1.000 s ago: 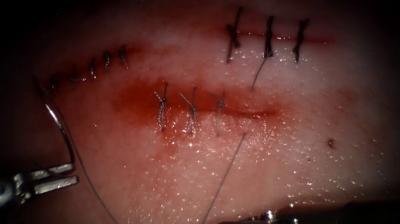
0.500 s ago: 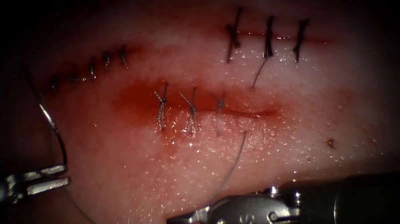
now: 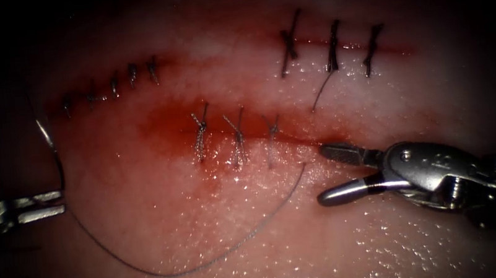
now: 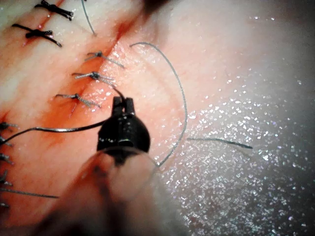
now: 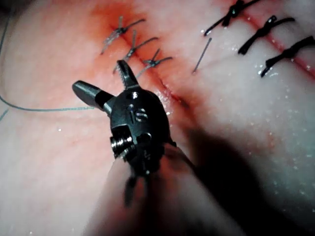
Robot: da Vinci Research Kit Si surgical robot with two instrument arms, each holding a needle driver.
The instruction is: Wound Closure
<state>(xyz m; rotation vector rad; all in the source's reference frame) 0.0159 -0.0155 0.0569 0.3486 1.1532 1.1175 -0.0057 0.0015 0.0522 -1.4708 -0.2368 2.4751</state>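
The tissue (image 3: 380,99) carries a middle cut (image 3: 317,142) with three stitches (image 3: 236,137) and a red, unstitched stretch at its right end. My left tool (image 3: 50,205) sits far to the left of the cut, shut on the curved needle (image 3: 55,156) near its lower end. The needle arcs upward, clear of the tissue. Thread (image 3: 169,271) sags in a loop and meets the tissue just below the cut (image 3: 304,165). My right tool (image 3: 325,174) stands open at the cut's right end, holding nothing. The left wrist view shows the left tool (image 4: 123,103), needle (image 4: 59,130) and thread (image 4: 183,98). The right wrist view shows the open right tool (image 5: 103,81).
Two other stitched cuts lie farther back, one with dark stitches at the upper right (image 3: 332,45) and one at the upper left (image 3: 114,82). A loose cut end of thread (image 3: 321,93) trails from the tissue between the middle cut and the upper-right row. Red fluid (image 3: 165,123) stains the tissue around the middle cut.
My right tool rose from the bottom edge to the cut's right end and opened. My left tool drew left with the needle. The once straight thread now lies in a slack loop.
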